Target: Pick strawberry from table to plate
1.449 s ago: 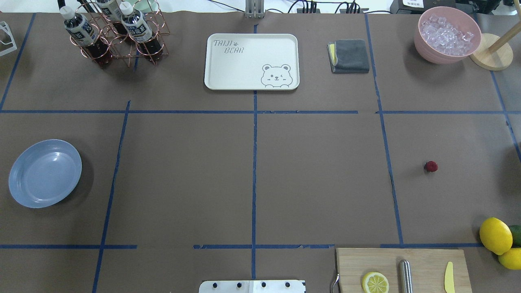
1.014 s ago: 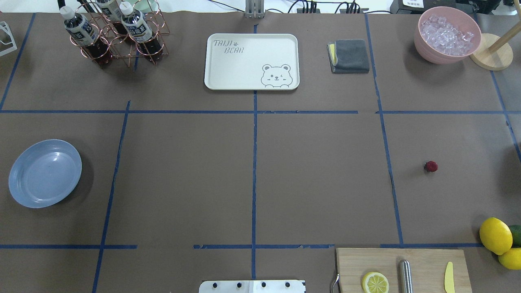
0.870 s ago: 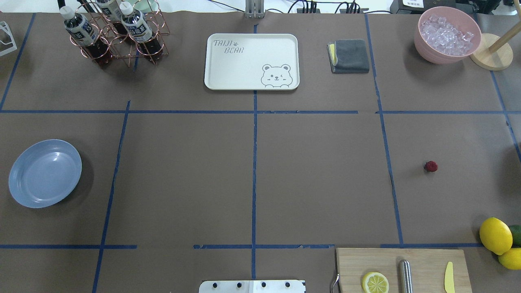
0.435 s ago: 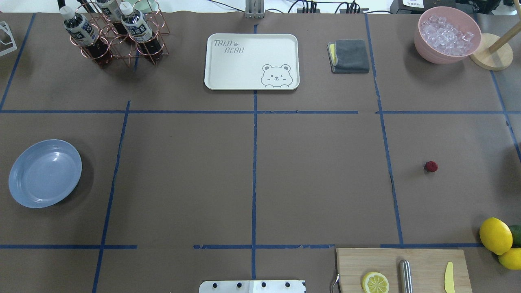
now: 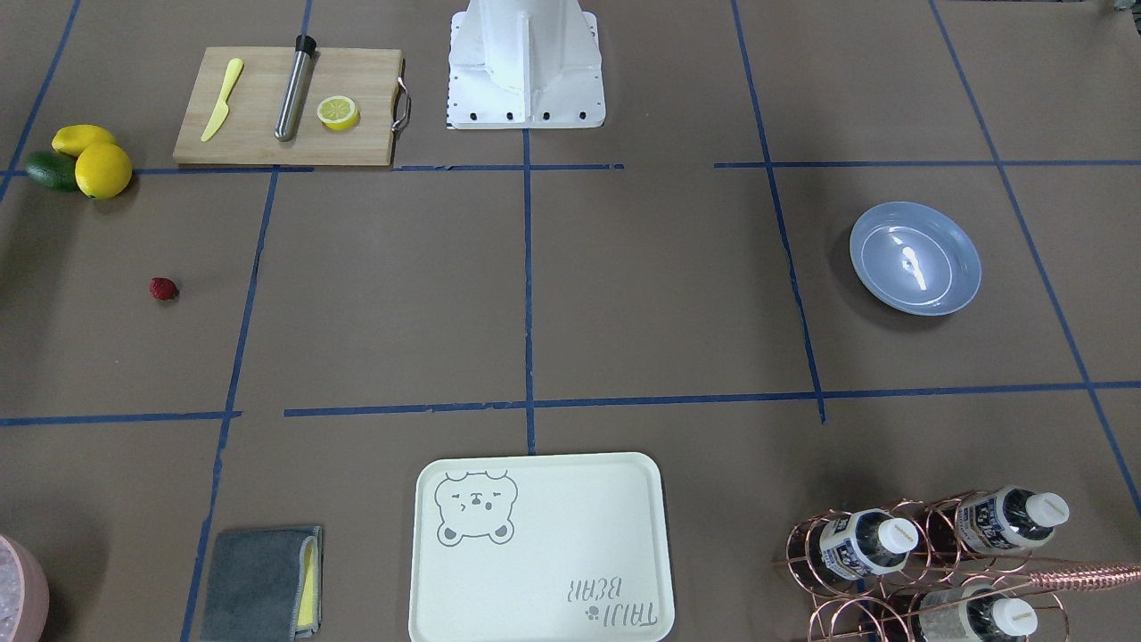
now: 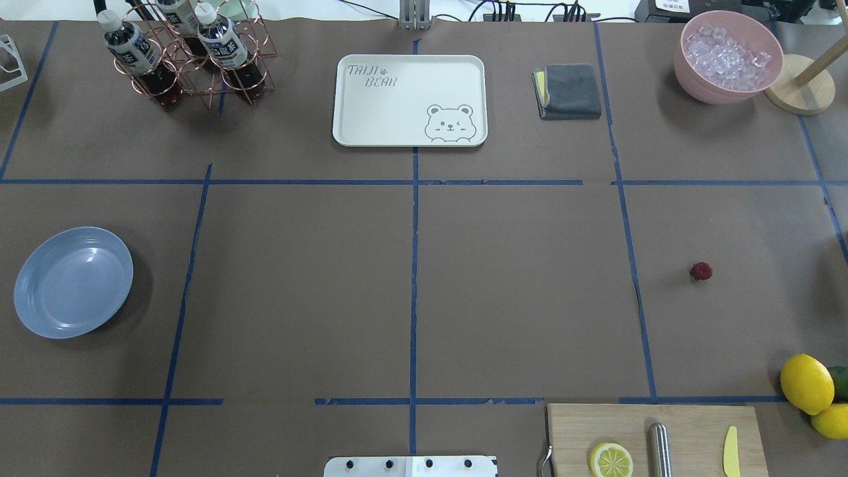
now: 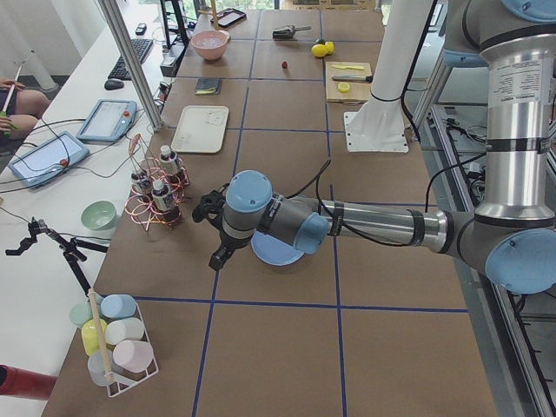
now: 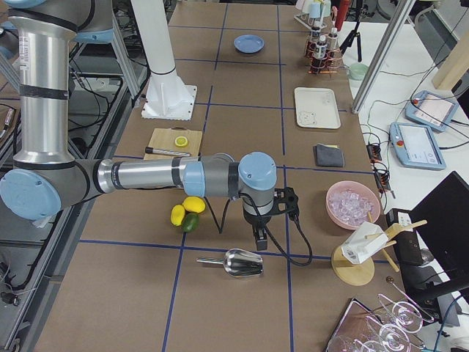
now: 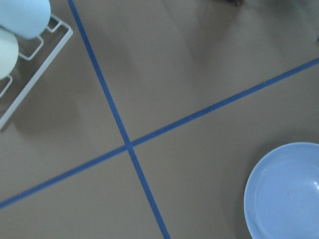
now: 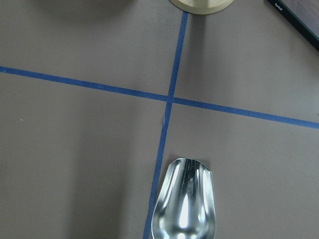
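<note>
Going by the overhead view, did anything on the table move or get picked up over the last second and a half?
Nothing visibly changed. The small red strawberry lies at the same spot on the brown paper-covered table, the round light-blue plate sits empty in the same place on the left, and nothing was picked up or put down.

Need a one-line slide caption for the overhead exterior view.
Strawberry lies on the table at its right side, far across from the blue plate at the left edge.
</note>
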You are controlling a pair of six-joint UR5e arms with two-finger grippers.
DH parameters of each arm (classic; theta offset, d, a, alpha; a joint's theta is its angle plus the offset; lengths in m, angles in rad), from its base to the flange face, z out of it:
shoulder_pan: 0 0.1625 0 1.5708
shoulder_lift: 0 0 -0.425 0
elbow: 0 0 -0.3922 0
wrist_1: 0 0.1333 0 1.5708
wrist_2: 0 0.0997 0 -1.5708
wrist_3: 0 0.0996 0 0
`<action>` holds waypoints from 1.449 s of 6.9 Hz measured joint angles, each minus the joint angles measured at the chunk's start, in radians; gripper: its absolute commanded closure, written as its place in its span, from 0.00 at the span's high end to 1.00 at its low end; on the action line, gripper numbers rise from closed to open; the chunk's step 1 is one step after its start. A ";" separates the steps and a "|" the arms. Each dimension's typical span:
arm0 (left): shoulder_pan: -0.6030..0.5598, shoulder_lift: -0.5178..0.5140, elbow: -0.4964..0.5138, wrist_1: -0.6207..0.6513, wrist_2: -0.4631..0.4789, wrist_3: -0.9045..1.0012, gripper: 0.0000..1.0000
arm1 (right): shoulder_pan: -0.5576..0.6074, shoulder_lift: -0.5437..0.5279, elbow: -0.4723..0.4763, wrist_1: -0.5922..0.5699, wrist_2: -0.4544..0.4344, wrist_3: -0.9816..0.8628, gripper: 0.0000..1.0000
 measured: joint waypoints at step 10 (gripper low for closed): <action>0.419 0.088 0.190 -0.651 0.261 -0.724 0.88 | 0.003 -0.012 -0.029 -0.001 0.077 0.008 1.00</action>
